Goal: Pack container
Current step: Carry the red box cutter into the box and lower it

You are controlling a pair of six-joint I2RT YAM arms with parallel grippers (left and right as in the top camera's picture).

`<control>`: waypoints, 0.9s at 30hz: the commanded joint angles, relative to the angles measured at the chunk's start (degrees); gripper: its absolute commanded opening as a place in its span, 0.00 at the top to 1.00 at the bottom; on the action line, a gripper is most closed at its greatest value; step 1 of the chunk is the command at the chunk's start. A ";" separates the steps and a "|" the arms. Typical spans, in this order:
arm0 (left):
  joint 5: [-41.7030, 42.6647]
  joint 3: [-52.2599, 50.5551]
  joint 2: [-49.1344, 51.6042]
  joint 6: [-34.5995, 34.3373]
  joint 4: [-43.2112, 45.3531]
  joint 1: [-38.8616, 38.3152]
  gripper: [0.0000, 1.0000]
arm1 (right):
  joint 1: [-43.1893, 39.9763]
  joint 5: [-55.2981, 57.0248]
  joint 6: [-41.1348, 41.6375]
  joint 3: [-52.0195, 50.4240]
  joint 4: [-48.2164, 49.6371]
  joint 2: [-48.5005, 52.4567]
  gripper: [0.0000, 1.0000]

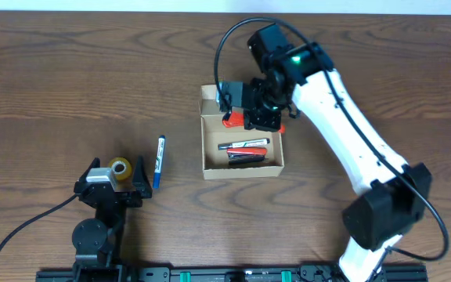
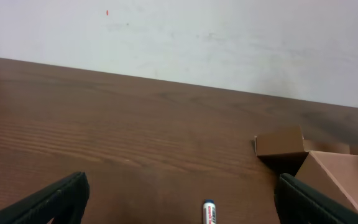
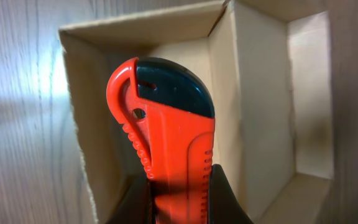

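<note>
One container [image 1: 242, 168], an open cardboard box, sits near the table's middle. One right gripper [image 1: 260, 117] hangs over its 12 o'clock end, pressed tight on one orange-red utility knife [image 3: 166, 140]. The knife's lower body is hidden between the fingers. Pen-like things [image 1: 246, 150] lie inside the box, at least two, but the exact count is hard to make out. One blue marker [image 1: 159, 161] lies at the box's 9 o'clock. At 8 o'clock, one left gripper [image 1: 117, 180] is spread wide around nothing. A yellowish round object [image 1: 118, 166] is there too, but it is hard to tell what it is.
</note>
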 commanded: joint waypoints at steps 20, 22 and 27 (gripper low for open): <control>1.05 -0.70 -0.22 -0.63 -2.78 -0.22 0.05 | 6.34 0.48 -5.97 0.96 0.42 10.23 0.99; 1.05 -0.70 -0.22 -0.63 -2.78 -0.22 0.05 | 6.43 0.31 -5.95 0.94 0.13 11.63 0.99; 1.05 -0.70 -0.22 -0.63 -2.78 -0.22 0.05 | 6.34 0.31 -5.77 0.94 0.22 14.64 0.99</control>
